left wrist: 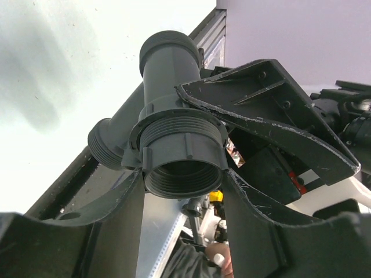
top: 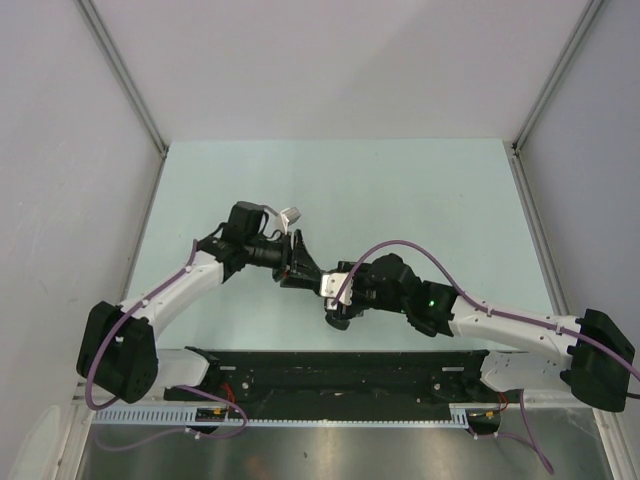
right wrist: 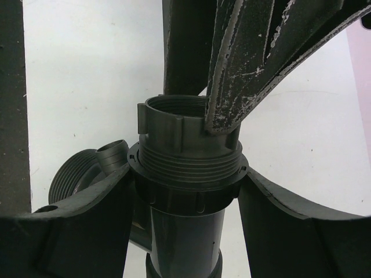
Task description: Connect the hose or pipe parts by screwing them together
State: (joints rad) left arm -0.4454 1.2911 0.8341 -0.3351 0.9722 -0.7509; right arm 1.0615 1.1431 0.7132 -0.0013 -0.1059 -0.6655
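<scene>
A dark grey Y-branched pipe (left wrist: 168, 63) points away in the left wrist view, its side branch (left wrist: 107, 142) on the left. A threaded fitting (left wrist: 182, 156) sits on its near end, round mouth facing the camera. My left gripper (left wrist: 182, 176) is shut on this fitting, one finger against each side. In the right wrist view my right gripper (right wrist: 186, 179) is shut on the ribbed collar (right wrist: 185, 194) just under the threads (right wrist: 185, 159); a left finger (right wrist: 243, 58) comes down from above. Seen from the top, both grippers (top: 300, 265) (top: 345, 298) meet over mid-table with the parts held above it.
The pale green table (top: 400, 190) is walled in by white panels. A black rail (top: 330, 372) runs along the near edge between the arm bases. A purple cable (top: 400, 244) arcs over the right arm. A person's hand (left wrist: 220, 255) shows low beyond the table edge.
</scene>
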